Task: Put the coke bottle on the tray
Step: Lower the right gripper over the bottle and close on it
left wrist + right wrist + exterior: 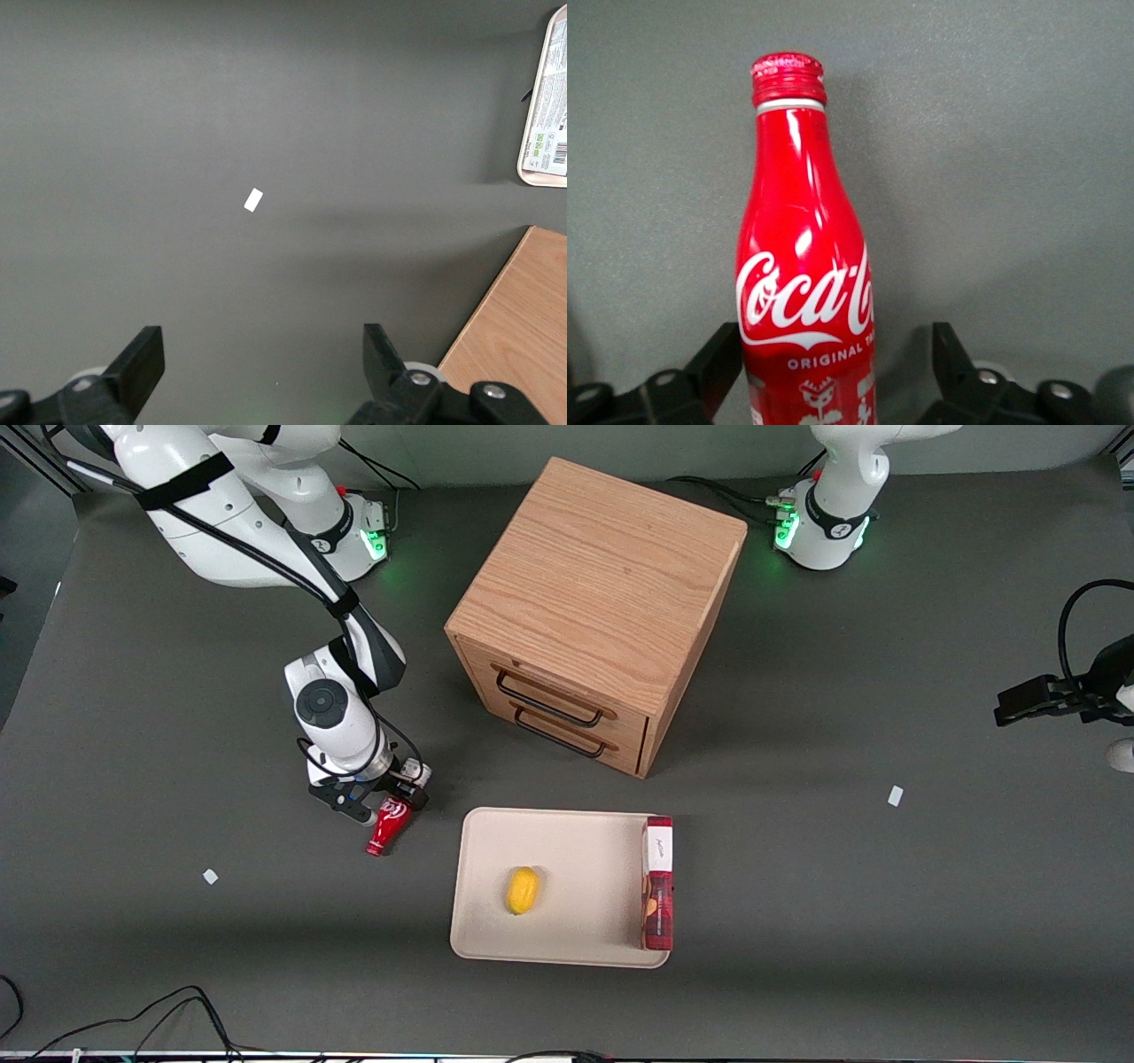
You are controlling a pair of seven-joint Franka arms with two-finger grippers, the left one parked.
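Note:
The coke bottle (388, 826) lies on the dark table, its red cap pointing toward the front camera, beside the tray and toward the working arm's end. In the right wrist view the coke bottle (804, 266) lies between the fingers. My right gripper (376, 802) is low over the bottle's base end. The gripper (834, 345) is open: one finger (719, 354) sits against the bottle, the other finger (948, 350) stands apart from it. The beige tray (576, 850) lies in front of the cabinet, nearer the camera.
A wooden drawer cabinet (594, 611) stands at the table's middle. On the tray lie a yellow lemon-like object (522, 890) and a red box (657, 881) along one edge. Small white scraps (210, 876) (895, 795) lie on the table.

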